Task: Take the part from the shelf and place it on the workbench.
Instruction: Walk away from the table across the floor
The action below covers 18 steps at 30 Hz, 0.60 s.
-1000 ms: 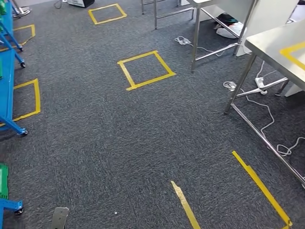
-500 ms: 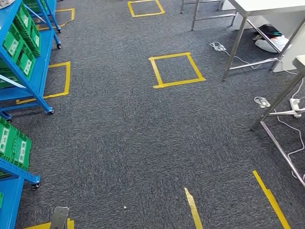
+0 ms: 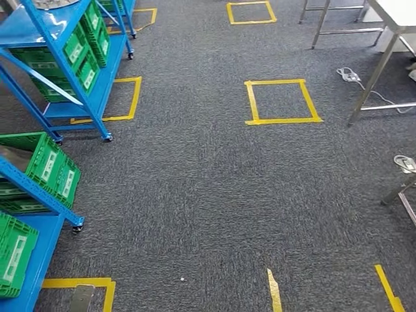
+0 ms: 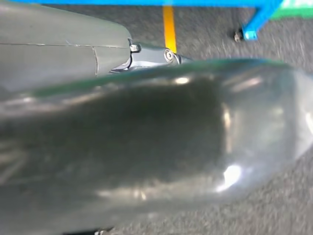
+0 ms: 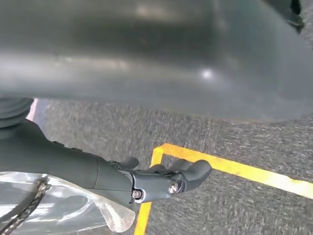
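Note:
Two blue shelf racks stand at the left of the head view, the nearer rack (image 3: 36, 188) and the farther rack (image 3: 58, 71), both holding green bins (image 3: 51, 168). Something grey and shiny (image 3: 51, 3) lies on top of the farther rack; I cannot tell what it is. A white-topped workbench (image 3: 400, 12) on steel legs stands at the far right. My right hand (image 5: 162, 178) hangs over the carpet, its fingers loosely apart and holding nothing. Of my left hand (image 4: 147, 53) only the grey cover and thumb show, so its grip cannot be judged.
Dark grey carpet carries yellow tape squares (image 3: 282, 102) and tape strips (image 3: 275, 292). White cables and a power strip (image 3: 349, 75) lie under the workbench legs at the right. Caster wheels (image 3: 77, 227) stick out from the rack feet.
The whole view has swung to the left: the blue racks with green bins have come in at the left and the steel tables have slid off to the right. The hands hang as before.

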Each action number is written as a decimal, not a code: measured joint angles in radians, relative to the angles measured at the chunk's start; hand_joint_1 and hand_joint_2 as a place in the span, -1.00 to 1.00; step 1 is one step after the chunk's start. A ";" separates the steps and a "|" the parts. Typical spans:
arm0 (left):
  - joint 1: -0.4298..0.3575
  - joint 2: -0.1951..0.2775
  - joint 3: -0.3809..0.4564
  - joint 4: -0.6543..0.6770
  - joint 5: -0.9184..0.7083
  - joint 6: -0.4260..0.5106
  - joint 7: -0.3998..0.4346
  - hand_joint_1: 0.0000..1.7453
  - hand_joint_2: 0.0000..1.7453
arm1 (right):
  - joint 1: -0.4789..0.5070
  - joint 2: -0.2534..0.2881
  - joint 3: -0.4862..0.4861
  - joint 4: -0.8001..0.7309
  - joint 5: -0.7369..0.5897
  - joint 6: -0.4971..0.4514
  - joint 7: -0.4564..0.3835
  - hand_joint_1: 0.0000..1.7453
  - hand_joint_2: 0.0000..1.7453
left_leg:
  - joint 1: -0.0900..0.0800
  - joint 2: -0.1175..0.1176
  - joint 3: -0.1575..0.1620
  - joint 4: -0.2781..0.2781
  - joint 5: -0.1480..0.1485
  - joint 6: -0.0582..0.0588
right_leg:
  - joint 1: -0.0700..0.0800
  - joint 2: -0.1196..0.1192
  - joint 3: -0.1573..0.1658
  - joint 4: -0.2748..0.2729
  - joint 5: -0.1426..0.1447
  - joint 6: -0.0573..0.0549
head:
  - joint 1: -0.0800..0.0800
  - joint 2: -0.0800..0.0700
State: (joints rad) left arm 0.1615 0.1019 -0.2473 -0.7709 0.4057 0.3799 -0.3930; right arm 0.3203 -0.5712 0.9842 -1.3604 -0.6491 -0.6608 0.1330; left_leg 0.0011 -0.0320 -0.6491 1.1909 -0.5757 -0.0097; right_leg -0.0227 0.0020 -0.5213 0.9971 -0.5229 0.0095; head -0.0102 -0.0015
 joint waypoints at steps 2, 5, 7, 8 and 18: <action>-0.002 -0.002 0.000 0.001 0.001 0.000 -0.003 -1.00 -1.00 | -0.003 0.000 0.009 0.003 -0.012 -0.002 -0.006 -1.00 -1.00 | 0.004 0.021 -0.051 0.103 -0.032 -0.004 | 0.004 -0.033 0.003 0.000 -0.005 -0.003 | 0.000 0.000; 0.001 -0.002 -0.001 0.005 0.002 0.000 -0.007 -1.00 -1.00 | -0.010 0.000 0.021 0.006 -0.027 -0.005 -0.015 -1.00 -1.00 | 0.005 0.042 0.000 0.002 0.044 -0.002 | 0.005 -0.074 0.014 0.000 -0.014 0.001 | 0.000 0.000; -0.001 -0.002 -0.001 0.007 0.002 0.000 -0.009 -1.00 -1.00 | -0.014 0.000 0.027 0.007 -0.032 -0.006 -0.019 -1.00 -1.00 | -0.003 0.084 0.065 -0.122 0.085 0.008 | 0.008 -0.098 0.021 0.000 -0.024 0.012 | 0.000 0.000; -0.003 -0.001 -0.001 0.007 0.002 0.000 -0.009 -1.00 -1.00 | -0.016 -0.001 0.030 0.008 -0.034 -0.006 -0.019 -1.00 -1.00 | -0.008 0.097 0.081 -0.154 0.089 0.014 | 0.010 -0.108 0.023 0.000 -0.029 0.017 | 0.001 0.000; -0.012 0.000 0.000 0.014 -0.020 -0.019 -0.009 -1.00 -1.00 | -0.081 0.002 0.066 0.033 -0.146 -0.006 -0.048 -1.00 -1.00 | -0.009 -0.009 0.094 -0.181 0.094 0.058 | 0.002 -0.003 -0.123 0.281 -0.143 0.041 | 0.010 0.000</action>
State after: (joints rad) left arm 0.1498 0.1019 -0.2477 -0.7568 0.3857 0.3604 -0.4020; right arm 0.2394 -0.5689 1.0498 -1.3278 -0.7952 -0.6672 0.0850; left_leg -0.0080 -0.0409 -0.5556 1.0102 -0.4818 0.0480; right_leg -0.0203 -0.0010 -0.6444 1.2782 -0.6659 0.0503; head 0.0002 -0.0015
